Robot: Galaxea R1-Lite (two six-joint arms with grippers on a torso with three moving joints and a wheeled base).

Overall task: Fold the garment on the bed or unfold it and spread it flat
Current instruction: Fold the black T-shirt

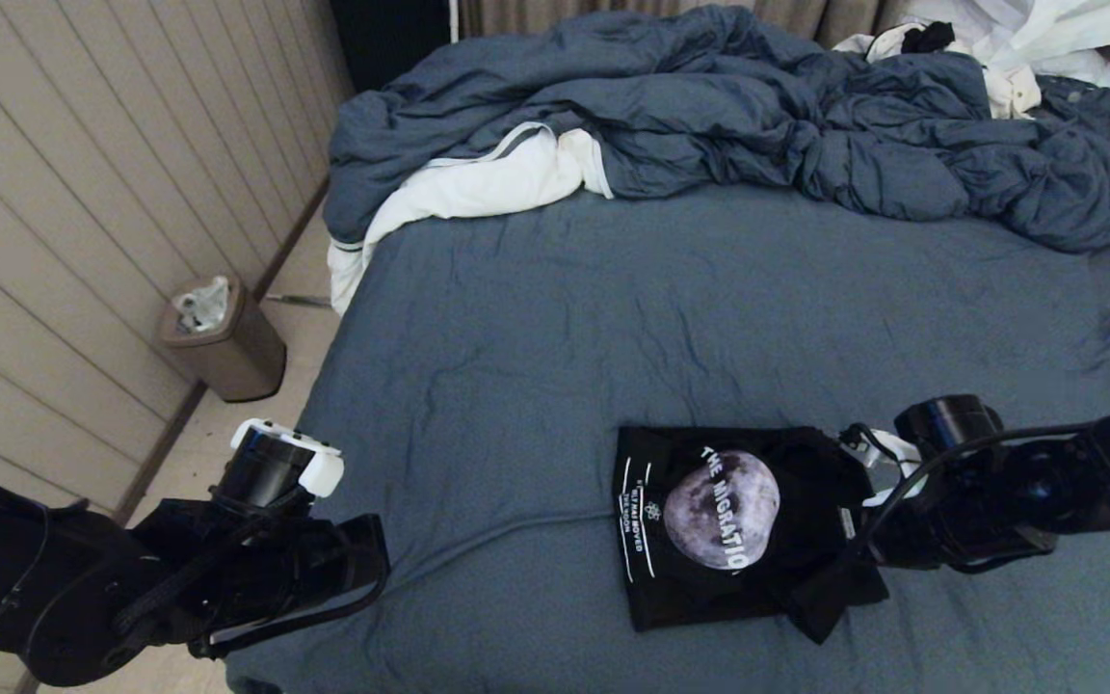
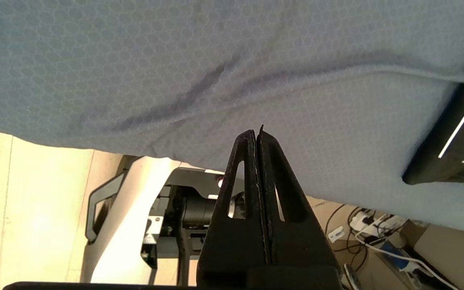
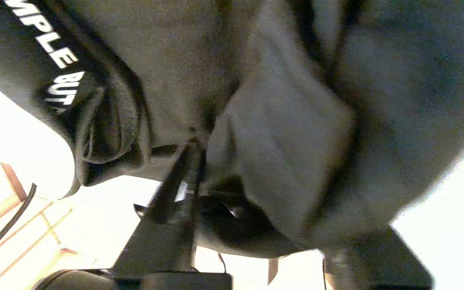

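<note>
The black soft-knit T-shirt with the grey moon print (image 1: 724, 525) is lying folded near the front edge of the wide slate-blue bed (image 1: 555, 318). The right gripper (image 3: 199, 149) is sitting at its right edge, jaws pinching cloth. The left gripper (image 2: 257, 133) is hovering off the bed's left corner, jaws pressed together, empty.

One black T-shirt (image 1: 738, 520) lies on one bed (image 1: 613, 318), and it carries one grey moon print (image 1: 721, 509). At the head of the bed are one rumpled blue-grey duvet (image 1: 757, 116) and one white cloth (image 1: 478, 188) with a grey stripe; one more heap of white fabric (image 1: 1037, 39) lies at the far corner. Two robot arms show, each with one gripper, left (image 2: 257, 135) and right (image 3: 193, 147), and one bin (image 1: 223, 337) stands on the floor by the wall.
</note>
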